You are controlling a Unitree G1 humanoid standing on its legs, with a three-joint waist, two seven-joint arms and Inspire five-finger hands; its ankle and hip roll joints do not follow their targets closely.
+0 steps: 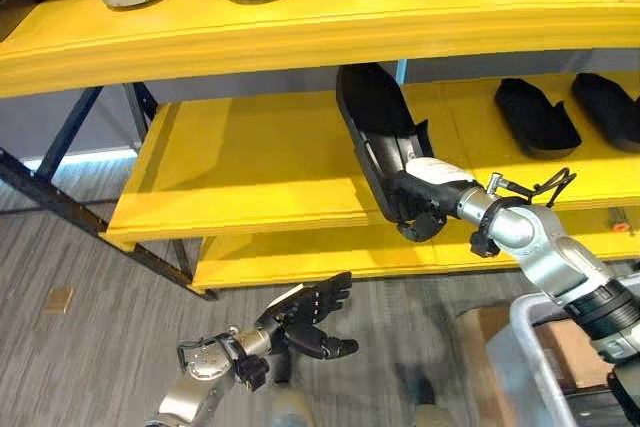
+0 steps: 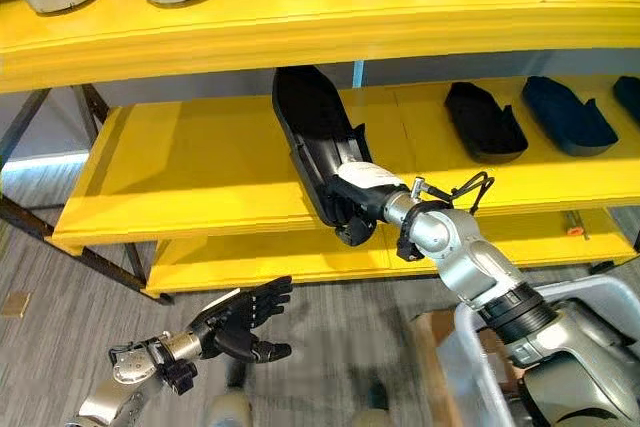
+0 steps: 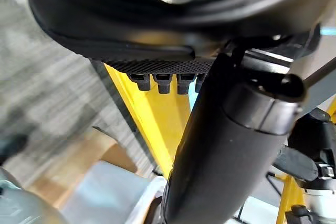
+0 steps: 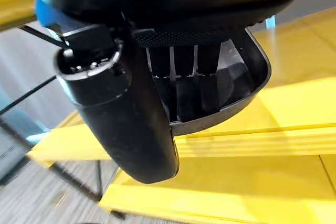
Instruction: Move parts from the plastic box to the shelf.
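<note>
Black part at the middle shelf, held in my right robot hand.

My right robot hand (image 1: 420, 209) is clamped on the near end of the long black part (image 1: 375, 122), fingers curled over its rim; the part's far end reaches in over the middle shelf (image 1: 240, 162), tilted, and I cannot tell whether it rests there yet; three similar black parts (image 1: 536, 117) lie further right on that shelf. I judge the part a stiff, light moulded shell, smooth and likely slippery, best held at the rim. My left robot hand (image 1: 305, 319) hangs below the shelf, fingers loosely spread, holding nothing. The right wrist view shows my fingers (image 4: 184, 90) inside the shell's hollow; the head views add the plastic box (image 1: 560, 367) below the shelf, at right.
</note>
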